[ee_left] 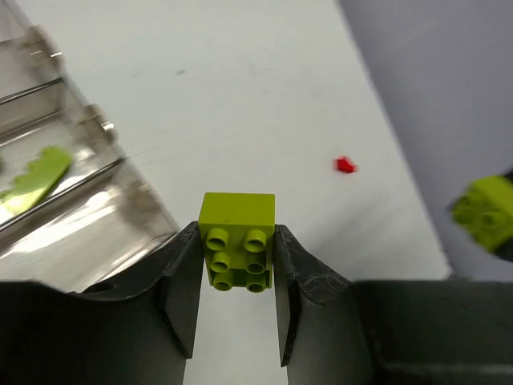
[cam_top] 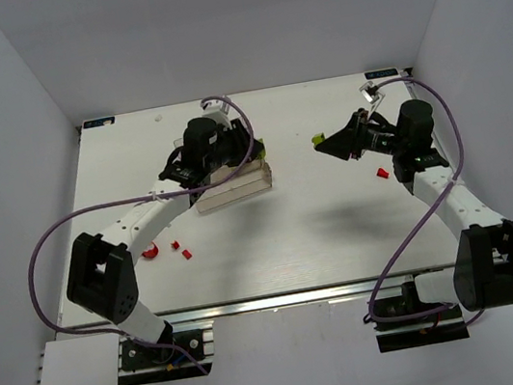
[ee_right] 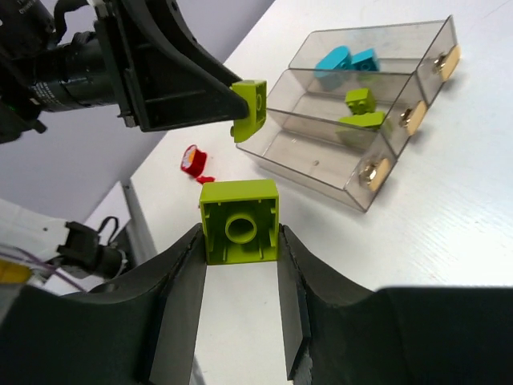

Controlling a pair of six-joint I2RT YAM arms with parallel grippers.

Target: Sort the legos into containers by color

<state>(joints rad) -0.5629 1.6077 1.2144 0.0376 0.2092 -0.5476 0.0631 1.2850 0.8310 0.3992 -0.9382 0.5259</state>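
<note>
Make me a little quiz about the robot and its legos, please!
1. True or false: the left gripper holds a lime-green lego, and the right gripper holds another.
2. Which colour fills the trough farthest from the right wrist camera? A red, B cyan-blue, C yellow.
3. Fill the gap: the loose legos lying on the table are ___.

Key: 1 true. 2 B, the cyan-blue legos. 3 red, the red legos.
</note>
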